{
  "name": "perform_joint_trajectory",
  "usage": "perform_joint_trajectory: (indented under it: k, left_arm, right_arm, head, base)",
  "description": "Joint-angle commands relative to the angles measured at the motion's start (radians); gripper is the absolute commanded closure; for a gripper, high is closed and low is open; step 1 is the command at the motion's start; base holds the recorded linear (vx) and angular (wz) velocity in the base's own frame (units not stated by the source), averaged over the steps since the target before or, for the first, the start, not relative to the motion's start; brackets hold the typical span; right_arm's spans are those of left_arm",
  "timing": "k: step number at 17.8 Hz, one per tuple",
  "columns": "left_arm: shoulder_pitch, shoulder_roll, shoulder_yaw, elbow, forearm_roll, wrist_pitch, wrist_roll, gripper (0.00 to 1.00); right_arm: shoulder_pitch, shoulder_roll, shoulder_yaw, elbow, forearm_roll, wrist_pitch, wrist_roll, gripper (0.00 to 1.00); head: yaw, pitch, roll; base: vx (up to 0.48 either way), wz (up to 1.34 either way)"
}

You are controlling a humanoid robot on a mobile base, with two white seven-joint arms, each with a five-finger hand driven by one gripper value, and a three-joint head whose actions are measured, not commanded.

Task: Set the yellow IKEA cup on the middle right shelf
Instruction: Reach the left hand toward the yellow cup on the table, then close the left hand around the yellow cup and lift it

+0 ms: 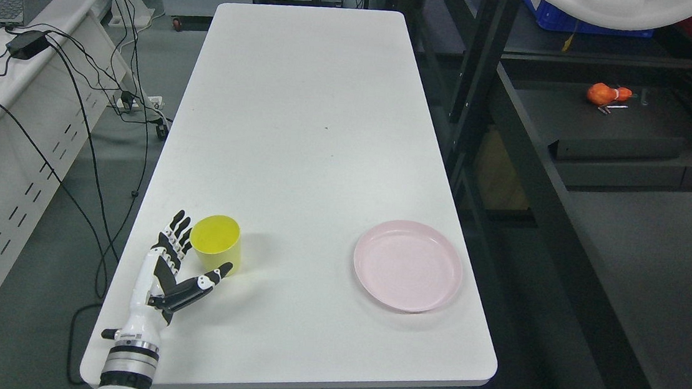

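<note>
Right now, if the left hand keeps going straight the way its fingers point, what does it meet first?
Probably the yellow cup: the open left hand sits beside it, fingers left, thumb in front. Depth unclear; the fingers might slip past.

The yellow cup (216, 243) stands upright near the front left corner of the white table (302, 122), its open mouth facing up. It is plain, round and slightly tapered, with nothing visible inside.
</note>
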Motion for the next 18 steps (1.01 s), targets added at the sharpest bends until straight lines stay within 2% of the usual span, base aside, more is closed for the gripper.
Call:
perform_joint_trajectory:
  k: [1,15,16,18]
  left_arm:
    - [-0.069,0.019,-0.078,0.115,-0.021,0.008,0.001,0.01]
    - [-0.219,0.021,-0.065,0.345,-0.019,0.006,0.001,0.03]
    - [-0.227,0.021,-0.065,0.358,-0.019,0.006,-0.001,0.05]
    - [-0.225,0.019,-0.064,0.363,-0.019,0.005,-0.001,0.16]
  right_arm:
    - [0.014,-0.017,0.017,0.000,-0.025,0.001,-0.001,0.01]
    - [0.014,-0.017,0.017,0.000,-0.025,0.001,-0.001,0.01]
    - [0.014,-0.017,0.017,0.000,-0.025,0.001,-0.001,0.01]
    - [0.014,-0.017,0.017,0.000,-0.025,0.001,-0.001,0.01]
  head:
    - [0.0000,0.000,0.000]
    - [0.0000,0.000,0.000]
    - [0.0000,0.000,0.000]
    - [0.0000,0.000,0.000]
  base:
    - [0.000,0.00]
    - [0.000,0.00]
    - [0.000,0.00]
    - [0.000,0.00]
